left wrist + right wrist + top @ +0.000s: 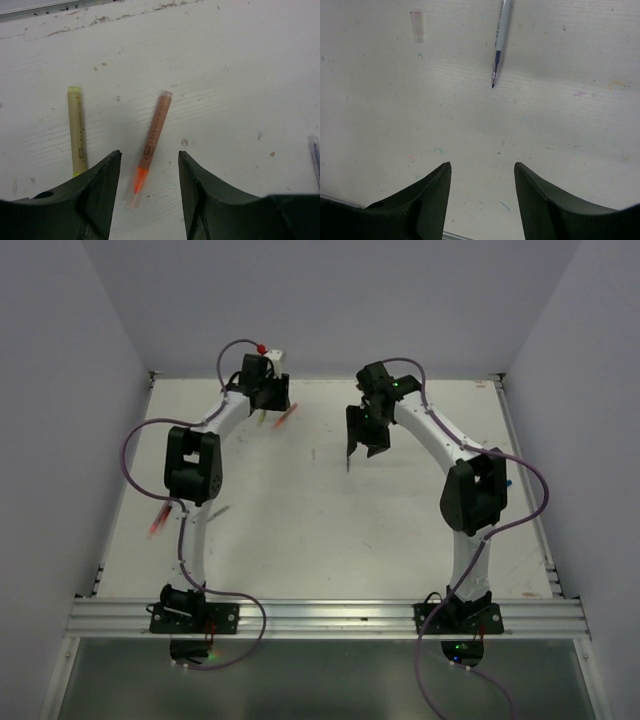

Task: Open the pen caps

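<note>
Left gripper (149, 153): its two dark fingers (100, 200) stood apart with nothing clamped between them, low over the far left part of the table.
Scuffed white table (240, 75): it was flecked with small marks, and every pen lay flat on it.
Pale yellow pen with yellow-green ends (76, 132): it lay just left of the left gripper, its near end slipping out of sight behind the left-hand finger.
Orange-brown pen (155, 125): it lay slanted in the gap between the two fingers, and neither finger touched it.
Clear plastic cap (134, 196): it sat on the orange-brown pen's near end, over a bright orange tip (so this cap was on, not pulled off).
Thin clear pen at the edge (315, 155): only a sliver showed at the right border of the left wrist view.
Right gripper (482, 165): its fingers (425, 205) were spread wide and empty above bare table.
Small translucent pinkish cap (416, 26): it lay loose by itself, well apart from any pen.
Thin clear-barrelled pen (499, 45): its dark tip was bare and pointed toward the right gripper, while its far end ran out of the picture.
</note>
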{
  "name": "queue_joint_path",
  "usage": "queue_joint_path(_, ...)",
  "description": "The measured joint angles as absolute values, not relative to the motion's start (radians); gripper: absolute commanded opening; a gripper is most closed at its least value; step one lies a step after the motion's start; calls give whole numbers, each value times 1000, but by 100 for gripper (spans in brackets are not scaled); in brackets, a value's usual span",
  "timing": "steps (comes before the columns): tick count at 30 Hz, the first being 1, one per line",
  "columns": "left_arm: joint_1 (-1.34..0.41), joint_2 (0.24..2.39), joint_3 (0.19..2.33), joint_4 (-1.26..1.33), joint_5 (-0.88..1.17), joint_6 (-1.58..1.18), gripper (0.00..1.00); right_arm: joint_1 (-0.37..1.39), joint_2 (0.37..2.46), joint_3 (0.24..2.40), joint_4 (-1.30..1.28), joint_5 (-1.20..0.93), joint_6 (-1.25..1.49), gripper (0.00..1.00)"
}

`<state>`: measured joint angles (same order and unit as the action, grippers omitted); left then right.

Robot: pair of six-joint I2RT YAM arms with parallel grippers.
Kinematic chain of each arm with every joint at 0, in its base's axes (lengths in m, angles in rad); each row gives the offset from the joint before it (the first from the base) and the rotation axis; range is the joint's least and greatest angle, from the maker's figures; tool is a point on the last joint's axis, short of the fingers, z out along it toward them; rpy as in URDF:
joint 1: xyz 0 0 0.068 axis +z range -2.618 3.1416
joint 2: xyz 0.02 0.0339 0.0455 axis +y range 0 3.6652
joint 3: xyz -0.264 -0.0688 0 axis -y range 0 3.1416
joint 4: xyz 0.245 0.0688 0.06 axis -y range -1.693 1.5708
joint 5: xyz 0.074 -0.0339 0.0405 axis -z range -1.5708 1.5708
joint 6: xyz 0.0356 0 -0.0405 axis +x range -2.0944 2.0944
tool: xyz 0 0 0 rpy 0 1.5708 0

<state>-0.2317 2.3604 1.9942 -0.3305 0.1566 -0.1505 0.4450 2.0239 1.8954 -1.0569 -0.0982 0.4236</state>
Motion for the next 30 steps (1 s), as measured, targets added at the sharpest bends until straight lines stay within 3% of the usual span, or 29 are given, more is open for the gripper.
queue_joint_path(17,-236,2360,1845,-272,96,-75,36,445,2024,1893,-1059,-102,406,57)
queue_joint_path(23,-246,2360,1843,-270,75,-72,0,445,2024,1891,-1059,-101,406,57)
queue_joint_path(30,-250,2335,1848,-273,164,-179,0,445,2030,1906,-1064,-112,408,57)
